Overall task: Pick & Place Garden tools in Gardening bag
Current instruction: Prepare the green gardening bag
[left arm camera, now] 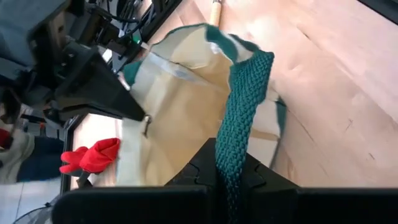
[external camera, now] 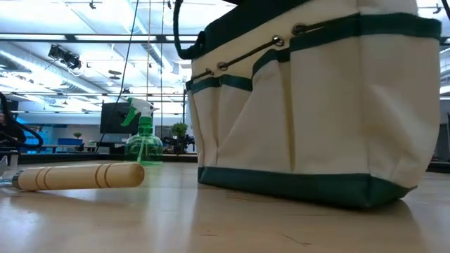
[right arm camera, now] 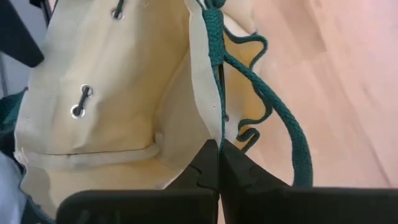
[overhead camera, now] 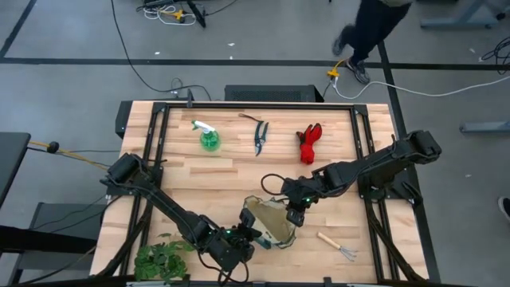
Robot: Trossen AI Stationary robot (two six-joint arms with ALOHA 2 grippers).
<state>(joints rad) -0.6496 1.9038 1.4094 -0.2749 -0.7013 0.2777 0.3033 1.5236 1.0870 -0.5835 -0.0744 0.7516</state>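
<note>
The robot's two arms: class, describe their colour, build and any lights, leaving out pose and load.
Both arms are black with chunky jointed segments. The left arm and the right arm each carry a small green light near the wrist. Each end effector, left and right, has two dark, angular, matte fingers.
</note>
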